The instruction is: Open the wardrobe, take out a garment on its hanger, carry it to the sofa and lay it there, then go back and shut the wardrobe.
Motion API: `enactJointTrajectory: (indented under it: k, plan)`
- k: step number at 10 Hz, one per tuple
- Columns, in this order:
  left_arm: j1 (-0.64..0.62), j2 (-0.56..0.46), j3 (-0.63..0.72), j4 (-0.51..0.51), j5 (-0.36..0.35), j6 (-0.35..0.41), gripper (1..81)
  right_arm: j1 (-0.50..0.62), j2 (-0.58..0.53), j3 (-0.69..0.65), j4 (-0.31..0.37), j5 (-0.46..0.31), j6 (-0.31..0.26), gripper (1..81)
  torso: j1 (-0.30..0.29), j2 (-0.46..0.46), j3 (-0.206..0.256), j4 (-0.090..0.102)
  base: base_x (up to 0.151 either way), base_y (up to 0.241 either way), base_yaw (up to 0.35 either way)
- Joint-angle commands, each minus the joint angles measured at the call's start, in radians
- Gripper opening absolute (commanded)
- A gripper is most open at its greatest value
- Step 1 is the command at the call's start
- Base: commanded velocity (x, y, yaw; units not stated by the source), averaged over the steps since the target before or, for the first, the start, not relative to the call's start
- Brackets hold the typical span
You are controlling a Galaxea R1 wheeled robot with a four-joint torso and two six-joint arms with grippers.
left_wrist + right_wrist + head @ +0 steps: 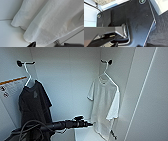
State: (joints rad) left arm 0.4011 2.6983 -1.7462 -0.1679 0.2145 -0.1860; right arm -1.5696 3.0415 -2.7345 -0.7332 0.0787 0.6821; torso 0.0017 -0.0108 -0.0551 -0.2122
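The wardrobe [67, 84] stands open in front of me. Inside on the right, the white garment [103, 105] hangs on its white hanger [108, 73] from a black peg [109, 62]. My left arm reaches in from the left, and the left gripper [89, 124] is level with the shirt's lower part, just left of it. In the left wrist view the white garment [50, 21] hangs close ahead, and two dark fingertips [32, 44] stand wide apart below its hem with nothing between them.
A black T-shirt [33, 105] hangs on another white hanger from a peg [20, 63] on the left side. The open right door [150, 97] stands beside the white shirt. A label with an orange stripe [11, 87] is at the far left. Dark carpet [160, 31] lies below.
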Motion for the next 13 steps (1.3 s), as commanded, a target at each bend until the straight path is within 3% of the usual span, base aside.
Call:
enactJointTrajectory:
  k: [1, 7, 9, 12, 13]
  plan:
    - [-0.337, 0.003, -0.024, -0.018, 0.062, -0.163, 81.1, 0.052, 0.009, 0.003, 0.001, -0.042, 0.005, 81.1, 0.000, 0.000, 0.000, 0.000, 0.000, 0.000, 0.000]
    - [-0.586, 0.057, -0.044, -0.018, 0.048, -0.469, 81.1, 0.045, 0.010, 0.006, -0.006, -0.030, 0.002, 81.1, 0.000, 0.001, -0.001, 0.000, 0.000, 0.000, 0.000]
    - [-0.636, 0.072, -0.064, -0.018, 0.017, -0.602, 81.1, 0.041, 0.009, 0.009, -0.005, -0.028, 0.002, 81.1, 0.001, 0.001, -0.001, 0.000, 0.000, 0.000, 0.000]
    - [-0.708, 0.094, -0.104, -0.018, -0.001, -0.737, 81.1, 0.041, 0.009, 0.009, 0.001, -0.028, 0.000, 81.1, 0.001, 0.001, -0.001, 0.000, 0.000, 0.000, 0.000]
    - [-0.728, 0.097, -0.107, -0.018, -0.001, -0.751, 81.1, 0.039, 0.010, 0.009, 0.003, -0.027, 0.003, 81.1, 0.001, 0.001, -0.001, 0.000, 0.000, 0.000, 0.000]
